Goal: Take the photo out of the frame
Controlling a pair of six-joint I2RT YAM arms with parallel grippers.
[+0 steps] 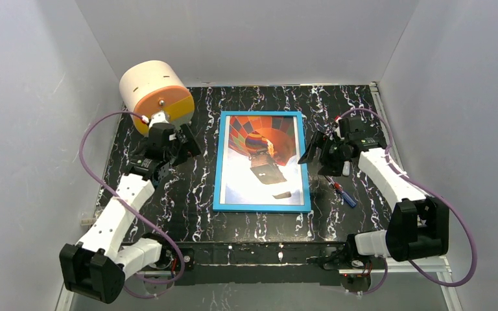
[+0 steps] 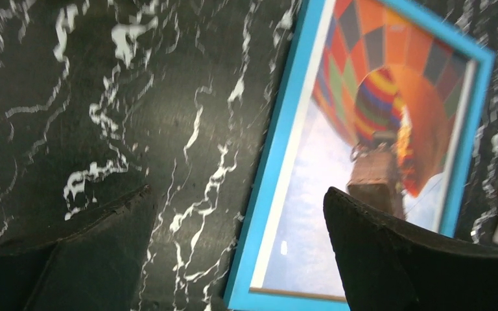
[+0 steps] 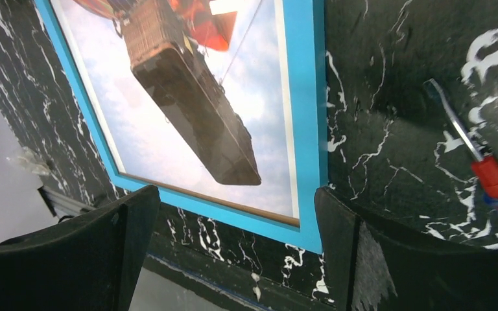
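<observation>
The bright blue frame (image 1: 220, 162) lies flat, face up, mid-table, with the hot-air balloon photo (image 1: 262, 155) still inside it. The frame (image 2: 279, 155) and photo (image 2: 389, 110) also show in the left wrist view, and the frame (image 3: 305, 116) and photo (image 3: 188, 110) show in the right wrist view. My left gripper (image 1: 187, 139) hovers open and empty left of the frame's upper left side; in its wrist view it (image 2: 237, 204) straddles the frame's left rail. My right gripper (image 1: 312, 150) is open and empty beside the frame's right edge; in its wrist view it (image 3: 237, 207) sits above the frame's near right corner.
A red and blue screwdriver (image 1: 343, 192) lies on the black marbled table (image 1: 168, 201) right of the frame, also in the right wrist view (image 3: 486, 175). A cream and orange cylinder (image 1: 155, 94) stands at the back left. White walls enclose three sides.
</observation>
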